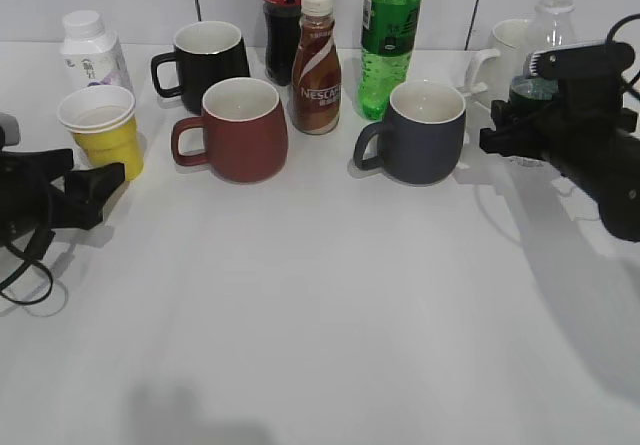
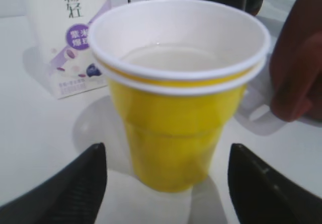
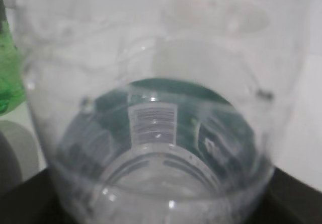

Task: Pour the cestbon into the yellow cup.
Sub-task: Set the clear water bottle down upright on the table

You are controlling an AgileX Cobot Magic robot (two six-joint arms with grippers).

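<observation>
The yellow cup point(image 1: 105, 135) stands at the left of the table, upright, with a pale liquid level showing inside. In the left wrist view the yellow cup point(image 2: 176, 113) sits between my two black fingers with a gap on each side. My left gripper point(image 1: 100, 180) point(image 2: 168, 183) is open and not touching it. The cestbon point(image 1: 545, 25), clear with a dark green label, stands upright at the far right. My right gripper point(image 1: 505, 135) is closed around its body at label height. The cestbon point(image 3: 156, 133) fills the right wrist view and hides the fingertips.
A white milk bottle point(image 1: 92, 53) stands just behind the cup. A black mug point(image 1: 210, 60), a red mug point(image 1: 240, 130), a Nescafe bottle point(image 1: 316, 65), a green soda bottle point(image 1: 390, 40) and a grey mug point(image 1: 425, 130) stand mid-table. A white mug point(image 1: 505, 45) is behind the cestbon.
</observation>
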